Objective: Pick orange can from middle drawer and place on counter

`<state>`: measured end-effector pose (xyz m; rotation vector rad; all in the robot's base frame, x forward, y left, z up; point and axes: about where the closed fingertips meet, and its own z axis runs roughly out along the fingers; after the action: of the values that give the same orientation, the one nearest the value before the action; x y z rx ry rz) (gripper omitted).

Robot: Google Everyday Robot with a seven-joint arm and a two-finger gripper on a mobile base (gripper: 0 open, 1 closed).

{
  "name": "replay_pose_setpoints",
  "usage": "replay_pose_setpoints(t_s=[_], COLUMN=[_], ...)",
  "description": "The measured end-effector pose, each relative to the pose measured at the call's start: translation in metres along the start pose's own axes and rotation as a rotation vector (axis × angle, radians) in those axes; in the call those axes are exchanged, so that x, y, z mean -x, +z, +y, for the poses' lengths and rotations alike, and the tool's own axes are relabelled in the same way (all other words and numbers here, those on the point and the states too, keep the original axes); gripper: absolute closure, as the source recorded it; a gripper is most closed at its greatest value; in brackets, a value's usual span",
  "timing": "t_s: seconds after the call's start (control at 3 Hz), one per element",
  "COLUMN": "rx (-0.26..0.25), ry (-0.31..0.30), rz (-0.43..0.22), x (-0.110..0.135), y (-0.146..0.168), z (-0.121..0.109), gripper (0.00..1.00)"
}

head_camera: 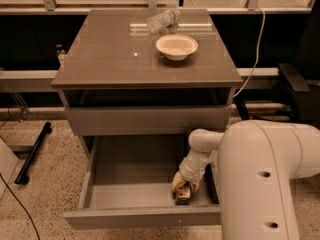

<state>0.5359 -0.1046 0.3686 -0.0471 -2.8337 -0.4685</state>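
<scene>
The middle drawer [125, 174] is pulled out under the counter [110, 54]. The orange can [183, 198] lies at the drawer's front right corner, showing as a small gold and dark brown shape against the inside of the drawer front. My gripper [182, 186] reaches down into the drawer from the white arm [200, 149] and sits right on top of the can, touching it. Most of the can is hidden by the gripper.
A white bowl [176, 46] stands on the counter at the back right. A clear plastic water bottle [162, 20] lies behind it. The robot's large white body [270, 179] fills the lower right. A white cable [255, 54] hangs right of the cabinet.
</scene>
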Motion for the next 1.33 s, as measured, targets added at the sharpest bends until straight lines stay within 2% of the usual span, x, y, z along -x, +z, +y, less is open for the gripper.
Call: replay_pose_setpoints(t_s=[0.33, 0.67, 1.0, 1.33], rx=[0.022, 0.018, 0.037, 0.068], ry=[-0.088, -0.122, -0.150, -0.254], rz=[-0.087, -0.152, -0.122, -0.104], x=[-0.019, -0.019, -0.020, -0.034], y=[-0.053, -0.095, -0.084, -0.094], z=[0.011, 0.023, 0.027, 0.041], gripper=[1.00, 0.82, 0.76, 0.98])
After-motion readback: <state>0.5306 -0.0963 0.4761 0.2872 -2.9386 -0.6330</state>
